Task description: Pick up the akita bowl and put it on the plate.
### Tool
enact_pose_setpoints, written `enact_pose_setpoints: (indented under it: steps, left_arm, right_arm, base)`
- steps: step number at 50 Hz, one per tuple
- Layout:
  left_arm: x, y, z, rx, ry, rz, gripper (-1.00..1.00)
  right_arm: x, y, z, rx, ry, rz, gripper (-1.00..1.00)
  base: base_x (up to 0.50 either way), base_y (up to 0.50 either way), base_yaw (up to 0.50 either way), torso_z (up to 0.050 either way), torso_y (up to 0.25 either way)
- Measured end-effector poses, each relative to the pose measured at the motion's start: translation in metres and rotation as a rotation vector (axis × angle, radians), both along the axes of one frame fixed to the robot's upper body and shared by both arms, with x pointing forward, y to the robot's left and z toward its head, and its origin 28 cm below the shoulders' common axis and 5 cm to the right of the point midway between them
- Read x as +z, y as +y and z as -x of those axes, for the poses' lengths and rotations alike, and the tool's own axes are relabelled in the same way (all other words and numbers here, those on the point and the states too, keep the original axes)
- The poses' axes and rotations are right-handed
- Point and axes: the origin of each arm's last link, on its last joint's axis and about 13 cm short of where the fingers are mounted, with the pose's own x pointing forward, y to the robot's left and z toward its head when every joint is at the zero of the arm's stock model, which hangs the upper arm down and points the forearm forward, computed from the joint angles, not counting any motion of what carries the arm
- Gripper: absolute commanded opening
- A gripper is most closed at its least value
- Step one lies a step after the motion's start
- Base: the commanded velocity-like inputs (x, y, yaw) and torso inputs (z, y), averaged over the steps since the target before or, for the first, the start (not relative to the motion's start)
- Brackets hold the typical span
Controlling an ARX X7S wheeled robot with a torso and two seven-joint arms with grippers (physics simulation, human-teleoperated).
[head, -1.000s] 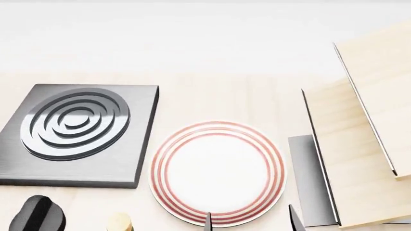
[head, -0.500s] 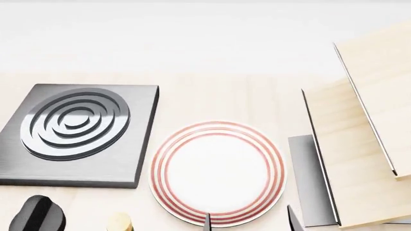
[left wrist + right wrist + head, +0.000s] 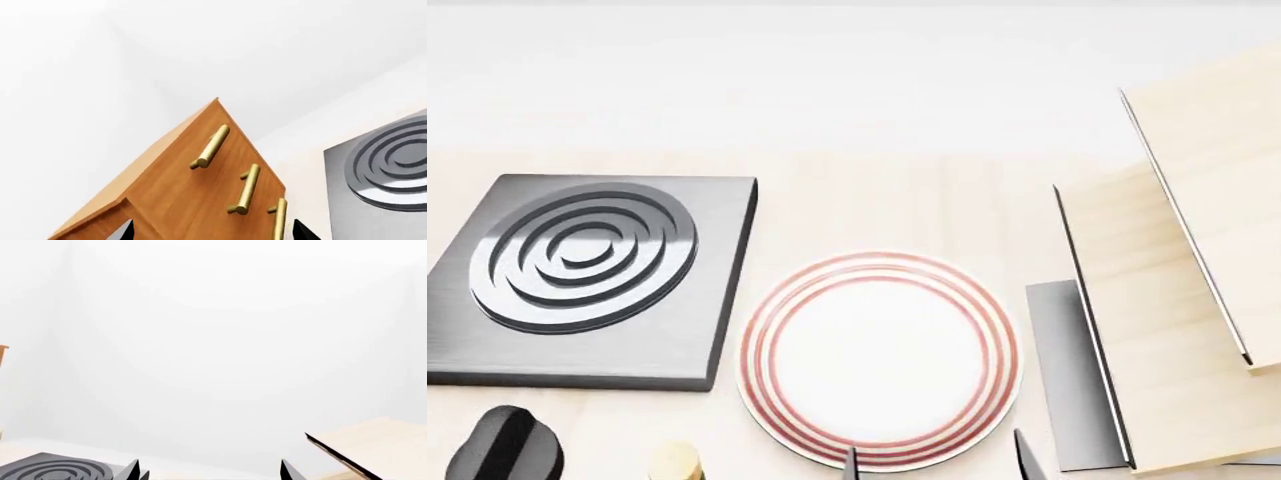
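The akita bowl is out of view in every frame. The plate (image 3: 881, 360), white with red rings round its rim, lies flat on the pale wooden counter near the front, with nothing on it. Two dark fingertips of my right gripper (image 3: 934, 465) poke up at the bottom edge over the plate's near rim, set wide apart. In the right wrist view the right gripper (image 3: 211, 472) is open, with only white wall ahead. My left gripper (image 3: 213, 232) is open too, facing a wooden cabinet.
A square grey burner (image 3: 587, 270) with circular grooves sits left of the plate. Light wooden panels (image 3: 1174, 330) and a grey slab (image 3: 1068, 380) rise at the right. An orange-brown cabinet (image 3: 167, 200) with brass handles (image 3: 210, 147) is close to the left gripper. A black rounded part (image 3: 501, 445) shows bottom left.
The right gripper's fingertips have shifted slightly to the left along the bottom edge of the head view. Plate and burner have not moved.
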Motion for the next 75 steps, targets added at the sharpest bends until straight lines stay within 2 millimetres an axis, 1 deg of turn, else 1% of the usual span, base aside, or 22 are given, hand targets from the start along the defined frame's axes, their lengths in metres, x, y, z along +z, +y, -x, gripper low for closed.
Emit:
enact_pose_setpoints:
  steps: [9, 21, 43, 55, 75]
  left_arm:
    - [0.003, 0.004, -0.001, -0.018, 0.067, 0.04, 1.0]
    - [0.002, 0.007, 0.0, -0.058, 0.156, 0.144, 1.0]
    - [-0.011, 0.014, 0.003, -0.091, 0.298, 0.269, 1.0]
    - [-0.015, 0.019, 0.005, -0.078, 0.322, 0.325, 1.0]
    - [-0.019, 0.027, 0.011, -0.144, 0.306, 0.486, 1.0]
  right_arm:
    - [-0.001, 0.001, 0.0, 0.003, 0.003, 0.003, 1.0]
    - [-0.003, 0.001, 0.0, 0.006, 0.007, 0.007, 1.0]
    - [-0.005, 0.002, -0.002, 0.009, 0.013, 0.013, 1.0]
    - [-0.005, 0.001, -0.003, 0.005, 0.018, 0.013, 1.0]
    - [-0.007, 0.002, -0.004, 0.002, 0.026, 0.015, 1.0]
  base:
    - [0.0, 0.0, 0.0, 0.0, 0.0]
    - [0.0, 0.0, 0.0, 0.0, 0.0]
    - [0.0, 0.0, 0.0, 0.0, 0.0]
    - [0.0, 0.0, 0.0, 0.0, 0.0]
    - [0.0, 0.0, 0.0, 0.0, 0.0]
